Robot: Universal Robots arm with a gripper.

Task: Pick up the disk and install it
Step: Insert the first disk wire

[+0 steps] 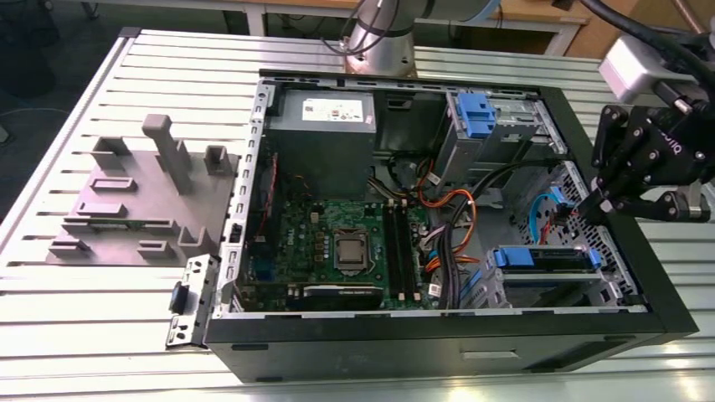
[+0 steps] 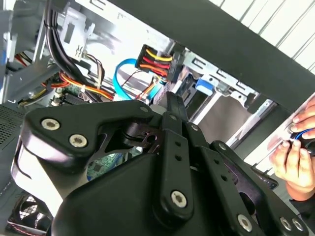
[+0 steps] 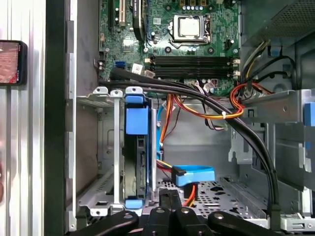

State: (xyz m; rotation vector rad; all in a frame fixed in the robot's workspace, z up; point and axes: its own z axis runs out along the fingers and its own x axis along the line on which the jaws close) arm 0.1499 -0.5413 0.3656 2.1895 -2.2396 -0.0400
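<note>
The disk [image 1: 543,258], held in its bright blue carrier, sits in the metal drive cage at the front right corner of the open computer case [image 1: 447,335]. In the first wrist view the disk [image 3: 136,147] stands edge-on in the cage slot, with blue carrier tabs at both ends. My gripper [image 1: 584,215] hangs over the case's side wall on the exterior view's right, a short way behind the cage. Its black fingers [image 3: 170,199] are pressed together on a cable connector. The second wrist view shows the gripper [image 2: 173,101] shut above the cables.
Orange, black and blue cables [image 3: 206,110] run across the case floor by the cage. The motherboard [image 1: 335,243] fills the middle. Another blue carrier [image 1: 475,113] sits in the upper bay. A grey fixture [image 1: 134,197] lies on the exterior view's left. A person's hand [image 2: 295,152] is near the case.
</note>
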